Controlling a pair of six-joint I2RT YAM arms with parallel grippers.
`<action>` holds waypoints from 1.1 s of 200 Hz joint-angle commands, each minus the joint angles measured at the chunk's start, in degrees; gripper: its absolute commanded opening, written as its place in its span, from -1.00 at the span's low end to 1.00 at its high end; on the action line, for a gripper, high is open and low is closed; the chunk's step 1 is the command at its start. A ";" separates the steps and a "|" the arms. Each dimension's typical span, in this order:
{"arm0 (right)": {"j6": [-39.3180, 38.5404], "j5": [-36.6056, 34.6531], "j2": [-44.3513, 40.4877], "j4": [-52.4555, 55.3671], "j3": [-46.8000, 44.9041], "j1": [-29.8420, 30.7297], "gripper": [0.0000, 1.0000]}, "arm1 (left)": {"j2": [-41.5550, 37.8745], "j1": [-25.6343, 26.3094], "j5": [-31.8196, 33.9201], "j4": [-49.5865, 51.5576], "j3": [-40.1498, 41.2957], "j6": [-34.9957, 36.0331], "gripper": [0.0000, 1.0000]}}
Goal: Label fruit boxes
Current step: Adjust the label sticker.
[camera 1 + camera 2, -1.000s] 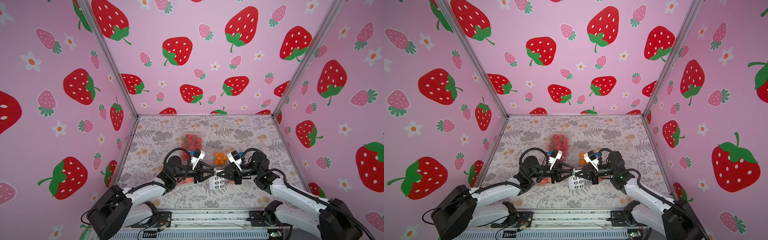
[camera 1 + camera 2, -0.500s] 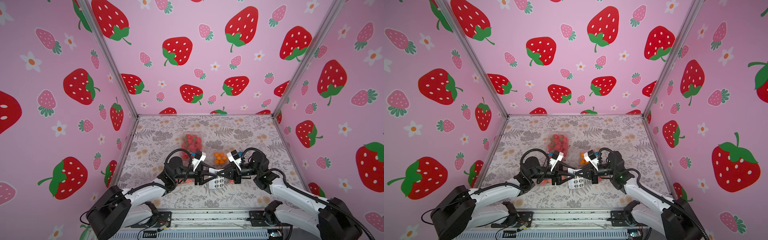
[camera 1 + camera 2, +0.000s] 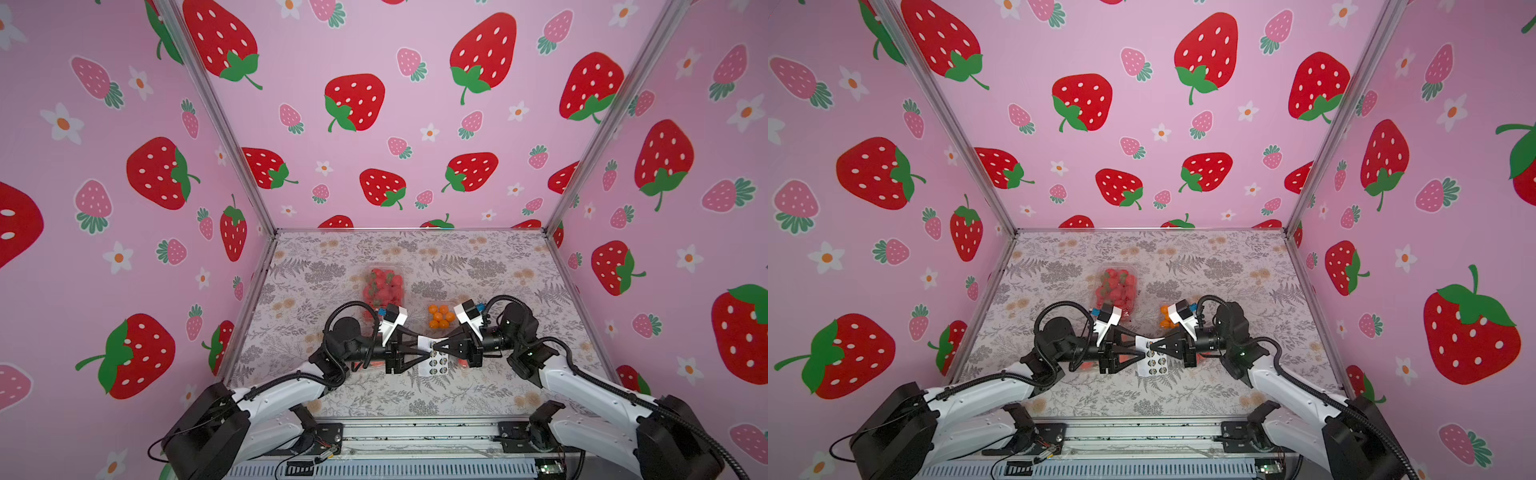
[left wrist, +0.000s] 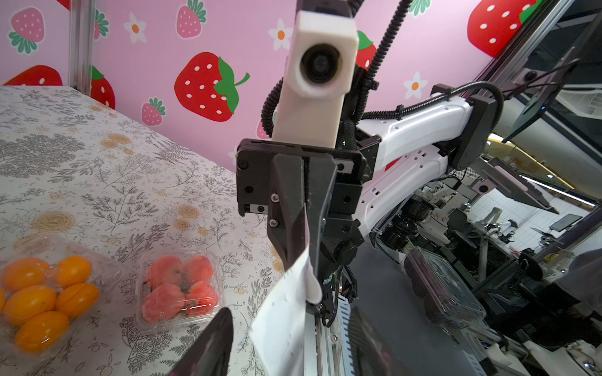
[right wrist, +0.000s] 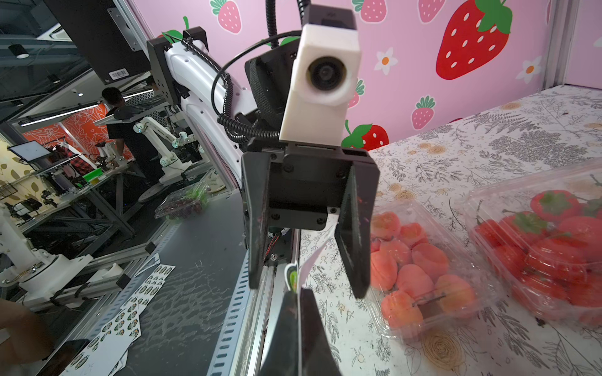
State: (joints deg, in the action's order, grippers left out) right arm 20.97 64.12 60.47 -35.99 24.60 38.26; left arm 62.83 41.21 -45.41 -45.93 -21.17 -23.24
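Resting beyond right tool [image 3: 434,344], orange punnet [image 3: 441,318]

Four clear clamshell punnets sit closed and flat on the floral table [image 3: 478,266]: the large strawberry punnet [image 3: 384,286] mid-table, the large peach-pink punnet [image 5: 420,270] just beside it, the small orange punnet [image 3: 441,316] to the strawberries' right and nearer the front, and the small peach-pink punnet [image 4: 180,289] just beside the oranges.

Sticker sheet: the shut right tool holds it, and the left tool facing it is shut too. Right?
No. The left tool is open, jaws spread either side of the sticker sheet, as the right wrist view shows. The shut right tool does hold the sheet.
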 commanded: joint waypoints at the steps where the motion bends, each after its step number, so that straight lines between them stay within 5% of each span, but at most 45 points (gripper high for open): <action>1: -0.30 1.53 -0.43 -1.72 0.87 -0.26 -1.00 | -3.72 -1.41 1.73 3.33 1.20 3.08 0.14; 77: 0.12 2.24 -0.18 -2.24 0.94 -0.13 -1.00 | -2.11 -2.45 1.92 5.20 -2.27 2.67 0.03; 220: -0.49 2.16 0.28 -1.72 1.06 -0.11 -1.00 | 2.22 -0.17 0.99 3.82 -6.17 2.50 0.12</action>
State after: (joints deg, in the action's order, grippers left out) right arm 21.26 65.21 60.90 -36.77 24.60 38.24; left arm 64.82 40.53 -43.97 -40.66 -24.88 -21.85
